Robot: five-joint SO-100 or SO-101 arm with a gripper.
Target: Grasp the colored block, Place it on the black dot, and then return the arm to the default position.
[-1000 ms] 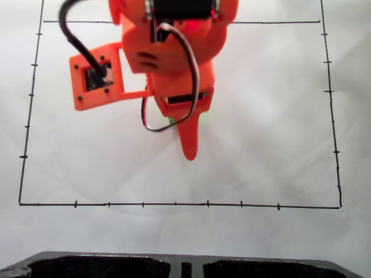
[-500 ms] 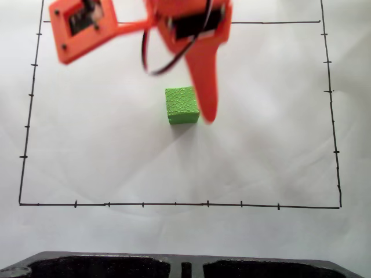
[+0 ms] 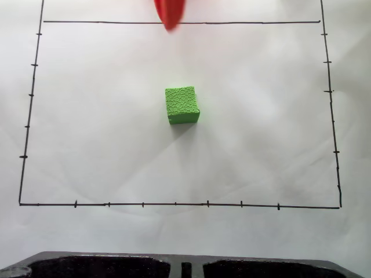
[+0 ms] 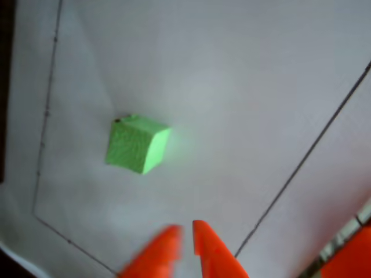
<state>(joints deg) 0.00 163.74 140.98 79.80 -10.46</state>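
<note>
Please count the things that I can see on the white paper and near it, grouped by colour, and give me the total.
Green: 1, the block
Orange: 1, the gripper, away from the block
White: 1, the paper with a drawn black border
Black: 1, a small dark mark at the block's edge in the wrist view
Total: 4

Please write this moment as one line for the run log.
phase: retreat | colored block: released, on paper, covering black dot apart from a sliver | end effector: empty, nearly shut, withdrawn toward top edge | remaining: reach default position

My arm's hand [image 4: 186, 233] is bright orange plastic: two smooth, pointed fingers [image 4: 211, 252], blurred in the wrist view, one rounded tip [image 3: 170, 14] in the fixed view.
</note>
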